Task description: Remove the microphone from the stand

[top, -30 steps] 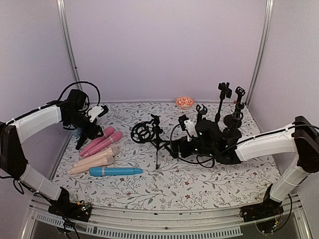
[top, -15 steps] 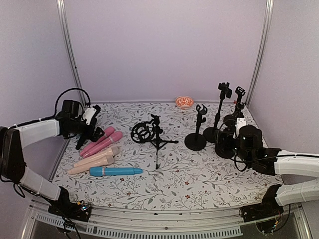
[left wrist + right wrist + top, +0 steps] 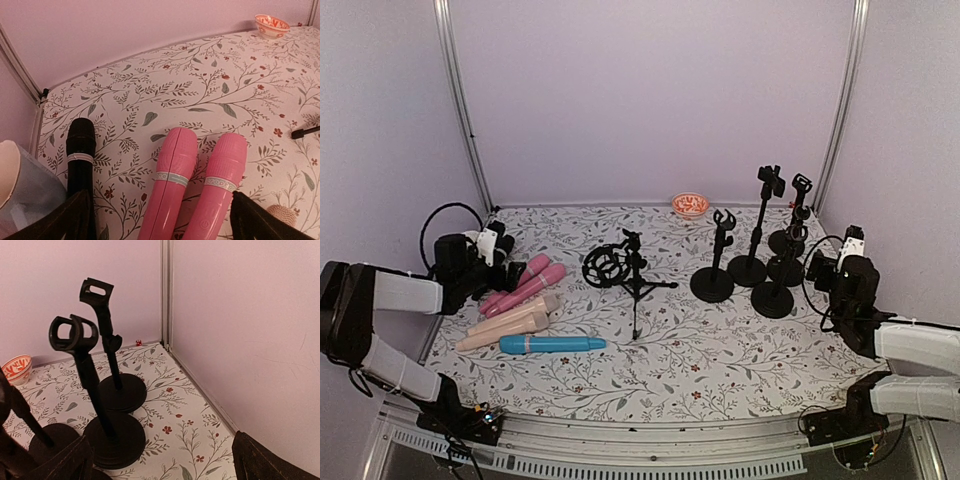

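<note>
Several microphones lie flat on the table at the left: two pink ones [image 3: 525,283] [image 3: 172,170], a black one [image 3: 80,150], beige ones [image 3: 505,325] and a blue one [image 3: 552,344]. My left gripper [image 3: 498,247] [image 3: 160,225] hovers open above the pink pair's handle ends, holding nothing. A tripod stand [image 3: 632,275] with a ring mount stands mid-table. Round-base stands [image 3: 712,285] [image 3: 115,440] cluster at the right with empty clips [image 3: 72,335]. My right gripper [image 3: 830,258] [image 3: 160,465] is open beside them, near the right wall, with nothing between its fingers.
A small red-and-white bowl [image 3: 690,205] [image 3: 271,25] sits at the back wall. A pale blue cup-like object [image 3: 20,185] is at the far left beside the black microphone. The enclosure's walls and corner posts [image 3: 165,295] stand close on both sides.
My left gripper opened and the left arm drew back lower to the left. The right arm pulled away from the stands to the right wall.
</note>
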